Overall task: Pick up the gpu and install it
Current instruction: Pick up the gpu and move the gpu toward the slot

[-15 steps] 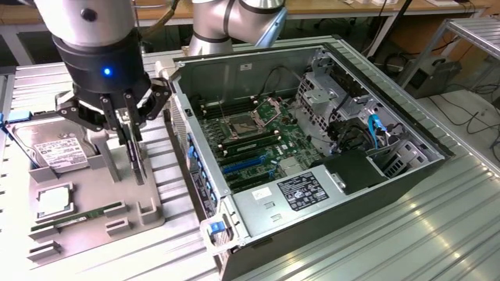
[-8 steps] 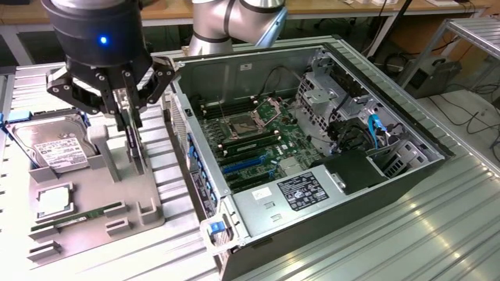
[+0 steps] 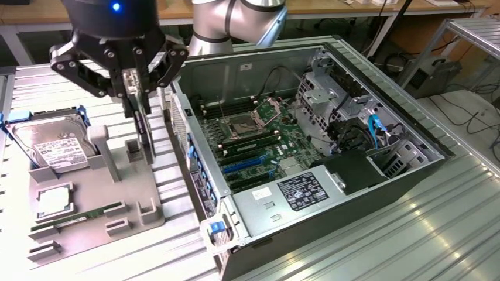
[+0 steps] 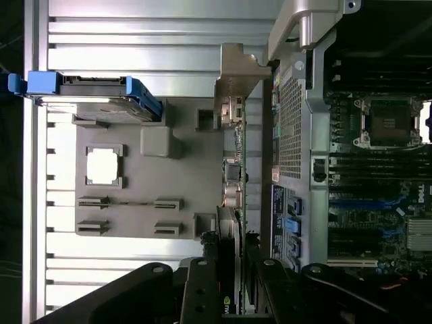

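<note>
The gpu [image 3: 145, 133] hangs upright as a thin dark slab between the fingers of my gripper [image 3: 139, 96], which is shut on its upper edge. It is over the grey holder tray [image 3: 144, 196] at the exterior view's left, with its lower end close to the tray's upright posts. In the wrist view the gpu [image 4: 233, 158] runs edge-on away from my gripper [image 4: 233, 236], and its silver end bracket [image 4: 237, 74] is at the far end. The open computer case [image 3: 434, 143] lies just beside it, with the motherboard [image 3: 258, 137] and its blue slots [image 3: 240, 167] exposed.
On the holder tray are a silver hard drive [image 3: 55, 146] in a blue frame, a square processor chip [image 3: 53, 202] and a narrow memory stick [image 3: 78, 218]. The case wall [image 4: 291, 135] stands right next to the card. Cables and a black power supply [image 3: 359, 170] fill the case's end away from the tray.
</note>
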You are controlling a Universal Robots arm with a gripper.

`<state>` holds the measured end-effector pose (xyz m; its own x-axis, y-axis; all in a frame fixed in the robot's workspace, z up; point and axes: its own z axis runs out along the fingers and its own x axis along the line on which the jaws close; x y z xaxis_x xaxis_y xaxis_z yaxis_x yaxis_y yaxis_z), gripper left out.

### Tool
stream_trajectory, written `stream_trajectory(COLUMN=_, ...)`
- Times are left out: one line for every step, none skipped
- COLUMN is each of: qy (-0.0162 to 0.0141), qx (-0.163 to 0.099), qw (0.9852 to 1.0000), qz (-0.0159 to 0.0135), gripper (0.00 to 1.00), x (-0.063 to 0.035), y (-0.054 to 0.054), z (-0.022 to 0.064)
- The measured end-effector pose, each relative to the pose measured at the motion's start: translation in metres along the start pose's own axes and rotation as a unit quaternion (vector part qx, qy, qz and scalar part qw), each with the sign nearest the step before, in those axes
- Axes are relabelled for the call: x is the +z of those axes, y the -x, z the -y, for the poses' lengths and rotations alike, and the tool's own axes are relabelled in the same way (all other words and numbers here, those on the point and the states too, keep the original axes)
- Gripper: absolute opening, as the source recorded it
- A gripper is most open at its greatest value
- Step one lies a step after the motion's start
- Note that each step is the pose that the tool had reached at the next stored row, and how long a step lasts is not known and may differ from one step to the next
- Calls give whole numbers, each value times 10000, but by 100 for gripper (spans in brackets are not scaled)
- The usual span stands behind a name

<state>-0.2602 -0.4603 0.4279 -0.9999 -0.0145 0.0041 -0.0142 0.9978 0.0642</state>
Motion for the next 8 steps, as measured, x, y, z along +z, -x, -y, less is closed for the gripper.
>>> stream_trajectory(qy=1, qx=0, qw=10000, qz=-7, gripper=26, x=-44, y=35, z=9)
stream_trajectory(qy=2, qx=0, qw=10000, qz=-14, gripper=26, x=-89, y=74, z=18)
stream_trajectory(qy=3, qx=1, qw=10000, qz=-27, gripper=26, x=-158, y=136, z=28)
stream_trajectory(qy=6, qx=2, qw=10000, qz=-40, gripper=26, x=-228, y=201, z=37)
stream_trajectory(qy=7, qx=3, qw=10000, qz=-50, gripper=26, x=-269, y=241, z=40)
stream_trajectory(qy=10, qx=3, qw=10000, qz=-59, gripper=26, x=-304, y=287, z=43)
stream_trajectory(qy=12, qx=4, qw=10000, qz=-68, gripper=26, x=-332, y=335, z=46)
stream_trajectory(qy=15, qx=5, qw=10000, qz=-78, gripper=26, x=-341, y=389, z=48)
